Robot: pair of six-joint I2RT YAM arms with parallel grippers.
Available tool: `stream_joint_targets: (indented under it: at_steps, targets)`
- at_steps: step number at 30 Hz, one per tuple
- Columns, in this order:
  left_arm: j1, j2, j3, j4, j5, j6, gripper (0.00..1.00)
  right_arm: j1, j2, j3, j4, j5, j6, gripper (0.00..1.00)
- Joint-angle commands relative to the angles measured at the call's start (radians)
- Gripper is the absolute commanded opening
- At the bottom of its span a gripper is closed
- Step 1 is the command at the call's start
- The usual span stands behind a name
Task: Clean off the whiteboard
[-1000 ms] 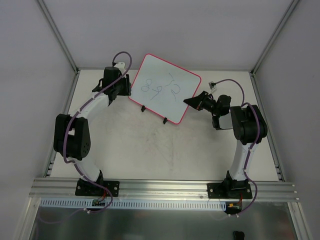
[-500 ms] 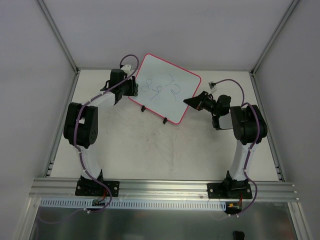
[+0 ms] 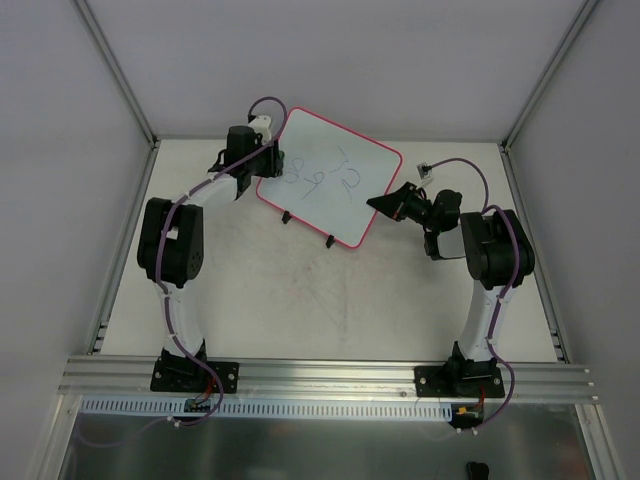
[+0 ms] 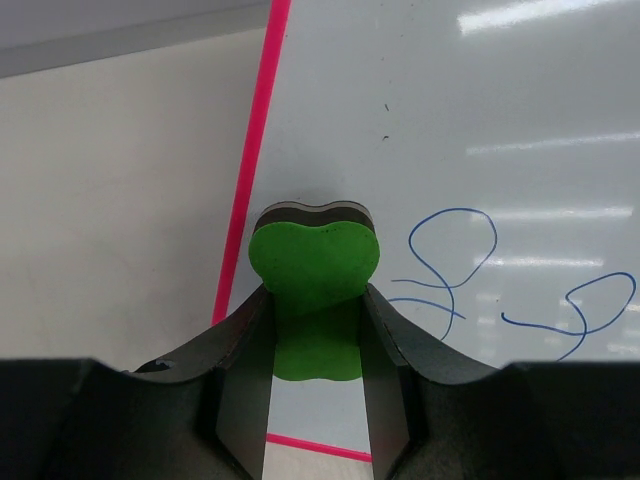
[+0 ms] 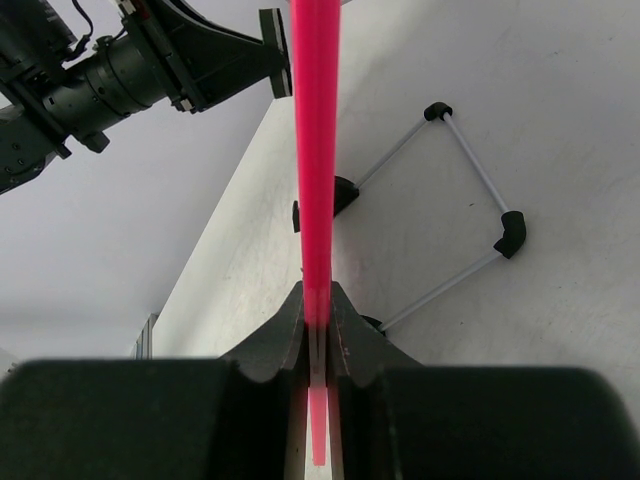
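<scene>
The whiteboard (image 3: pixel 335 185) stands tilted at the back of the table, white with a pink-red frame and blue numerals on it. My left gripper (image 3: pixel 268 158) is shut on the green eraser (image 4: pixel 314 270) and holds it against the board's left part, just inside the pink frame (image 4: pixel 248 180); the blue marks (image 4: pixel 450 265) lie just right of it. My right gripper (image 3: pixel 385 203) is shut on the board's right edge, which shows edge-on as a pink strip (image 5: pixel 316 150) between its jaws. The left arm (image 5: pixel 120 70) shows beyond the board.
The board's wire stand with black corner feet (image 5: pixel 455 205) rests on the table behind it. Two black clip feet (image 3: pixel 308 228) sit at the board's lower edge. Grey walls close in the table (image 3: pixel 300 290) on three sides; an aluminium rail (image 3: pixel 320 372) runs along the front.
My left arm has swung up and right, bringing the eraser from beside the board's left edge onto its face. The right gripper and the board have stayed put.
</scene>
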Motion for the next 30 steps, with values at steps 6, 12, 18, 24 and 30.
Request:
stream_joint_targets:
  at_steps: [6,12,18,24,30]
  targets:
    - [-0.015,0.053,0.080,-0.018,0.029,0.026,0.00,0.031,-0.017,0.018,0.220,-0.022,-0.054,0.00]
    - [-0.023,0.054,0.063,-0.021,0.032,0.041,0.00,0.032,-0.018,0.016,0.218,-0.024,-0.057,0.00]
    - [-0.057,0.067,0.058,-0.027,0.049,0.052,0.00,0.034,-0.020,0.016,0.218,-0.028,-0.057,0.00]
    - [-0.145,0.061,0.057,-0.081,0.052,0.082,0.00,0.037,-0.015,0.024,0.218,-0.031,-0.054,0.00]
    - [-0.236,0.065,0.050,-0.141,0.069,0.135,0.00,0.037,-0.017,0.024,0.218,-0.034,-0.054,0.00]
